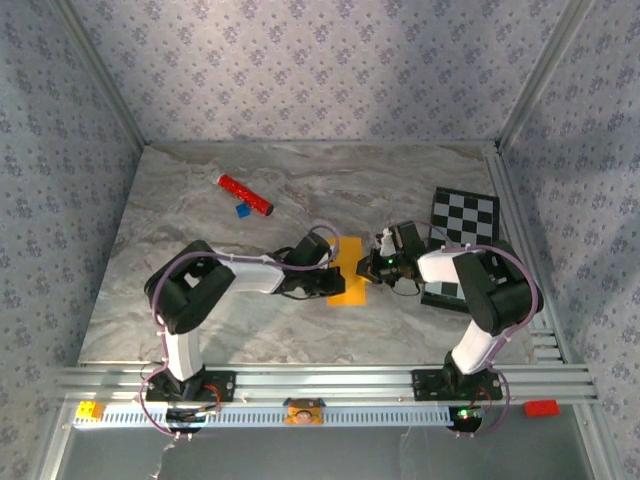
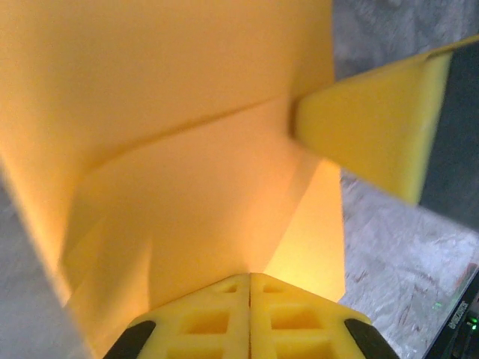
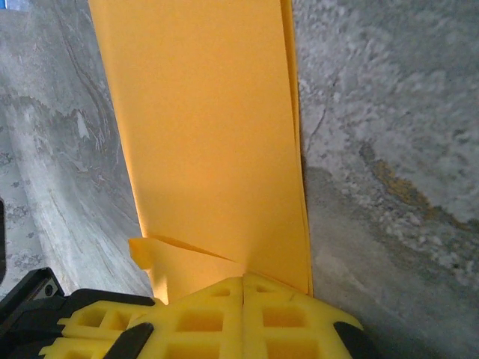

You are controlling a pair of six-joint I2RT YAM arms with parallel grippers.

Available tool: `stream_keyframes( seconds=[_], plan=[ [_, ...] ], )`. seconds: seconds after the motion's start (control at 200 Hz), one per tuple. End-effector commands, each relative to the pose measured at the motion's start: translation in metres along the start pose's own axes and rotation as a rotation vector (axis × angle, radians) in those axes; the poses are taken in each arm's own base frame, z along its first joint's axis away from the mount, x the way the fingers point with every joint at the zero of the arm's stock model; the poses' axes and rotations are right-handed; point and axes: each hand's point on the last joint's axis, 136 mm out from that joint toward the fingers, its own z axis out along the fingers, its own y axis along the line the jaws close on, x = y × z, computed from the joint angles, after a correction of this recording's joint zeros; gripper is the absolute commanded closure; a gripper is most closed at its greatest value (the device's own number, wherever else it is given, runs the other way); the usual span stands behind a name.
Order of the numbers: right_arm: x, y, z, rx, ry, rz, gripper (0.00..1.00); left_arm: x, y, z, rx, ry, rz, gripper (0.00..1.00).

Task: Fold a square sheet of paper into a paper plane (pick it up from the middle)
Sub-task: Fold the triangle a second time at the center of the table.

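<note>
The square sheet of paper (image 1: 348, 270) lies mid-table, folded into an orange-yellow upright rectangle between the two grippers. My left gripper (image 1: 331, 272) reaches it from the left and is shut. In the left wrist view a lifted, creased flap of the paper (image 2: 187, 149) runs into its closed tips (image 2: 249, 275). My right gripper (image 1: 366, 268) comes from the right, also shut. Its tips (image 3: 244, 278) rest at the right edge of the flat paper (image 3: 209, 134), about halfway along, beside a small raised flap (image 3: 146, 250). One right finger (image 2: 374, 127) touches the crease.
A red cylinder (image 1: 245, 195) and a small blue block (image 1: 242, 210) lie at the back left. A black-and-white checkered board (image 1: 465, 215) lies to the right, behind the right arm. Patterned walls close the table on three sides.
</note>
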Motion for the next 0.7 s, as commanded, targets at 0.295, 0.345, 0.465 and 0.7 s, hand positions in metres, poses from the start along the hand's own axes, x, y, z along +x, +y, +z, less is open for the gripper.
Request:
stream_keyframes(
  seconds=[0.295,0.345,0.465,0.7],
  plan=[
    [0.017,-0.047,0.002,0.176,0.034,0.057,1.0,0.057,0.05,-0.025,-0.126,0.078,-0.057,0.92],
    [0.016,-0.046,0.001,0.175,0.032,0.056,1.0,0.058,0.052,-0.027,-0.131,0.075,-0.058,0.92],
    [0.016,-0.042,0.001,0.162,0.034,0.054,1.0,0.052,0.039,-0.033,-0.098,0.061,-0.042,0.93],
    [0.011,-0.031,0.0,0.14,0.024,0.039,1.0,0.009,-0.021,-0.056,0.0,-0.057,0.07,0.93]
  ],
)
